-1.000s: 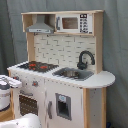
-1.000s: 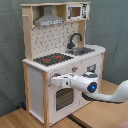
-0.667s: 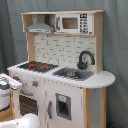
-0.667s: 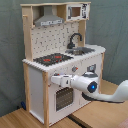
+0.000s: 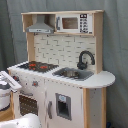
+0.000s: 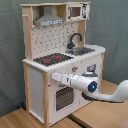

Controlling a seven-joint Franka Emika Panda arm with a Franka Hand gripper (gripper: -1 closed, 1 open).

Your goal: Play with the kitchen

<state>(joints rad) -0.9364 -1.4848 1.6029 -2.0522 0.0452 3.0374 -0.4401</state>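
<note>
Before grey curtain, the kitchen (image 6: 60, 60) stands upright (tall).

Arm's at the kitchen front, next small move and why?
Probably turn the gripper a little further in place by the left knob. In the second exterior view the arm reaches across the kitchen front beside the knobs, and the door looks shut. Contact isn't visible, so go slow.

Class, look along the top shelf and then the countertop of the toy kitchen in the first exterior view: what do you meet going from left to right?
Top: grey hood → microwave. Countertop: black-red hob → sink → black faucet.
</note>
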